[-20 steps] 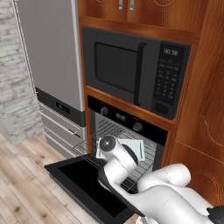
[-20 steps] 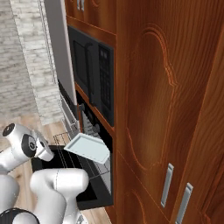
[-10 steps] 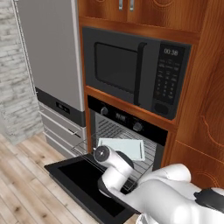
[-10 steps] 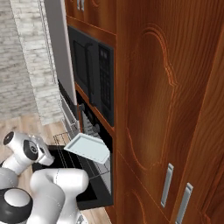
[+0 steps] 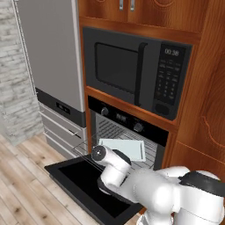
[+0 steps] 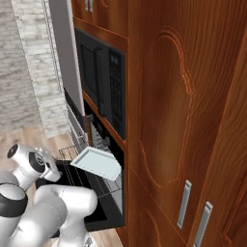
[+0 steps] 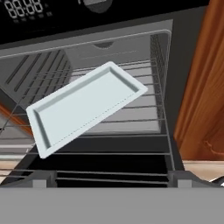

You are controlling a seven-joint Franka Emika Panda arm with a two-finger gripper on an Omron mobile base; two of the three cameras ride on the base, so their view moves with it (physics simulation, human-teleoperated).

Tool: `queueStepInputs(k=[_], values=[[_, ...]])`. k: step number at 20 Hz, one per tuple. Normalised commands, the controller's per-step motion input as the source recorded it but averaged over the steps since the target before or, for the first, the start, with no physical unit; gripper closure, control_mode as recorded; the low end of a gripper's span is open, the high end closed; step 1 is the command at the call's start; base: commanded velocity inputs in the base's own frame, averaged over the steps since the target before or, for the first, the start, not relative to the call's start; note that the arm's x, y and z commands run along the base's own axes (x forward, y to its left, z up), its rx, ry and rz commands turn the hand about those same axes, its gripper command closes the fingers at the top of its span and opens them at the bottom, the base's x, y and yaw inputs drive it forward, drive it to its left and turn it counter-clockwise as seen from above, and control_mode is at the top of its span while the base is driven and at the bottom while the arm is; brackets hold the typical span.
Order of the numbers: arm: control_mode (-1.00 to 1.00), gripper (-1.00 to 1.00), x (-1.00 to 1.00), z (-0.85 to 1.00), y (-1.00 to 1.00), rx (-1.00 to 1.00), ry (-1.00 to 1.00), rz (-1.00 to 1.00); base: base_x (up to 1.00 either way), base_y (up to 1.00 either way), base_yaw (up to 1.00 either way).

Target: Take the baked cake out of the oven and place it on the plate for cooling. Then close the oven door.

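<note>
The black built-in oven [image 5: 127, 132], with two round knobs and a small digital display, sits in a reddish wooden cabinet wall [image 6: 183, 125] directly below a black microwave with a keypad [image 5: 136, 74]. Its wide black drop-down oven door [image 5: 83, 182] lies fully open, flat and level, reaching out toward the near left over the pale wood plank floor [image 5: 22, 193]. A wire rack [image 7: 131, 122] is pulled partway out of the cavity, and on it rests a pale grey-blue rectangular baking tray [image 7: 85, 105], turned at an angle to the rack bars; the tray looks bare inside in the hand view. To the left of the oven stands a tall grey refrigerator with drawers [image 5: 52, 74]. The white arm is folded low in front of the open door, with its wrist near the rack's front edge. The claw's finger tips cannot be made out in the pictures; its jaws stand released at their widest, and nothing is seen held in them.
</note>
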Motion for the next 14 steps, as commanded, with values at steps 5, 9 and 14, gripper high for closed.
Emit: queueStepInputs(k=[5,9,14], values=[[-1.0,-1.0,0.19,-0.24,0.02,0.0,0.0,-0.02,0.0,0.0,0.0],[-1.0,-1.0,0.12,-0.3,0.06,0.0,0.0,0.0,0.0,0.0,0.0],[-1.0,-1.0,0.2,-0.16,0.04,0.0,0.0,0.0,0.0,0.0,0.0]])
